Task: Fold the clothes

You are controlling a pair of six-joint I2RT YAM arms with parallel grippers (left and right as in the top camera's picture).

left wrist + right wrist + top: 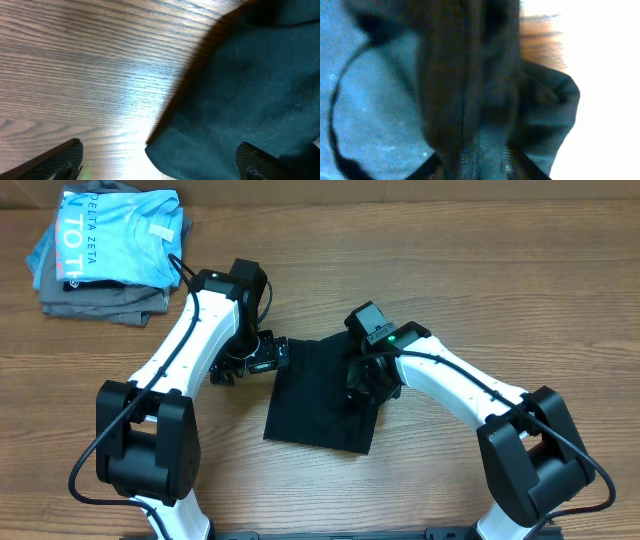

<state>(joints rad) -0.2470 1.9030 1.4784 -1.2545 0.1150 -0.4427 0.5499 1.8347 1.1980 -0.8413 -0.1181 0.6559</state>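
The clothes, a black T-shirt, lie folded into a rough rectangle in the middle of the table. My left gripper hovers at the shirt's upper left corner. In the left wrist view that gripper is open wide, one finger over bare wood and the other over the dark fabric. My right gripper is at the shirt's right edge. In the right wrist view its jaws stand close together with a bunched ridge of the black fabric pinched between them.
A stack of folded garments sits at the back left corner, a light blue T-shirt with white lettering on top of grey ones. The wooden table extends bare to the right and behind the arms.
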